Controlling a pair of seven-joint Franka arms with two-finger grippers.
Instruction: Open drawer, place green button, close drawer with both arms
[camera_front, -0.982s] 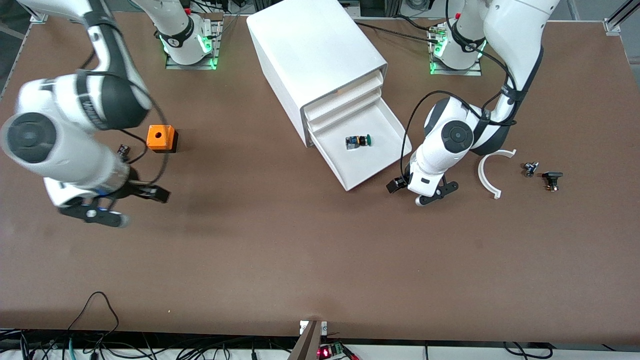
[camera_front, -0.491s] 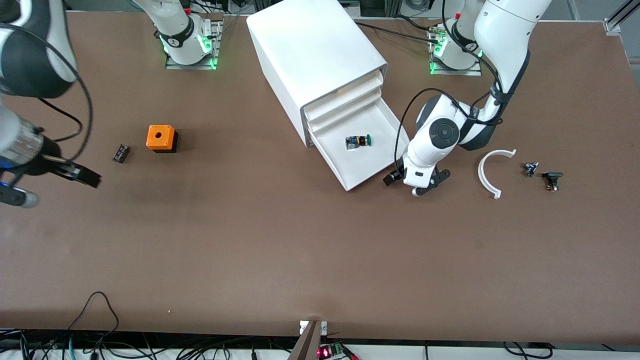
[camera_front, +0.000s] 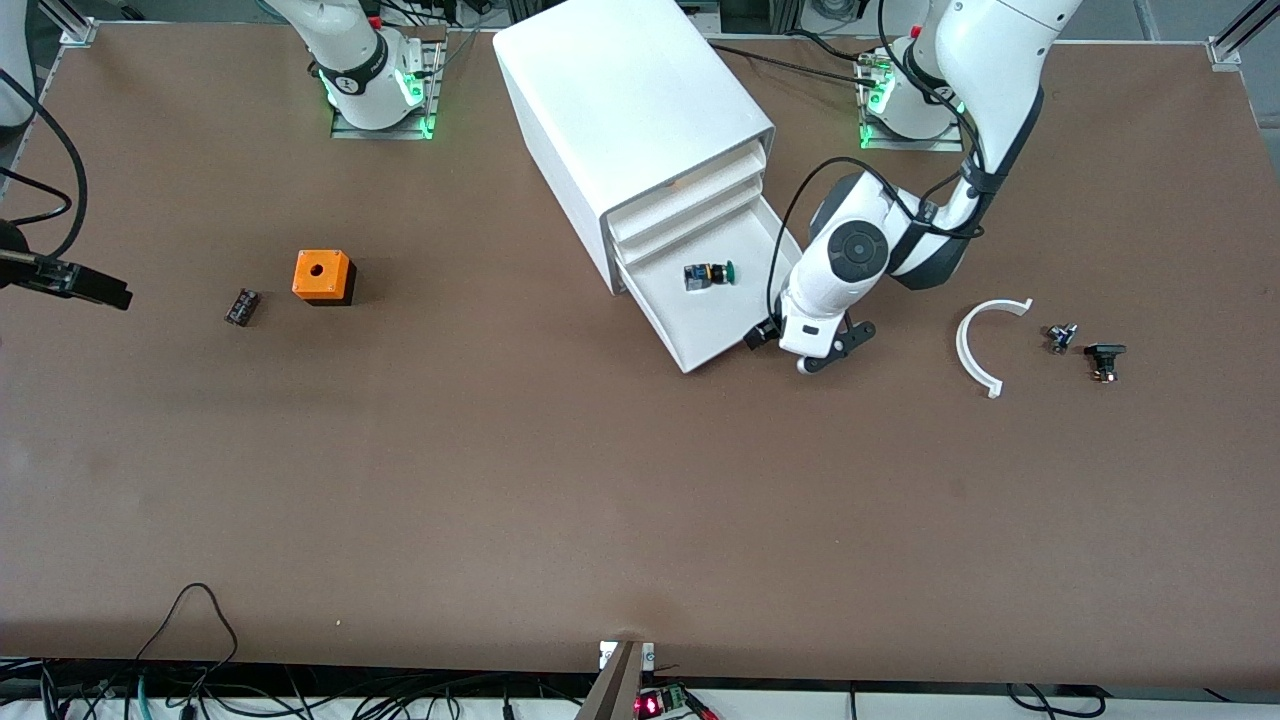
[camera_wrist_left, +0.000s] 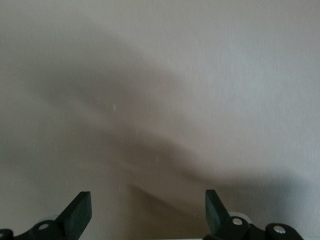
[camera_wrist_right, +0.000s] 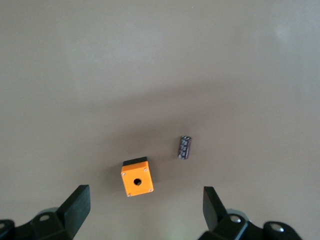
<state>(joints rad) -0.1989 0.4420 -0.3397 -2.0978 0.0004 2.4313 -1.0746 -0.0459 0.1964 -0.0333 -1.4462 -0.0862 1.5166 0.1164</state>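
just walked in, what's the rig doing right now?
The green-capped button lies in the lowest drawer of the white cabinet, which is pulled out. The left pincer, open and empty, is at the drawer's front corner, already pushing it shut. The right pincer, also open and empty, hangs above the orange cube and a small black part toward the right arm's end of the table.

I count one cabinet (camera_front: 640, 120) with three drawers, one button (camera_front: 708, 274), one orange cube (camera_front: 322, 277), three small black parts, one white arc (camera_front: 975, 345), two arms.
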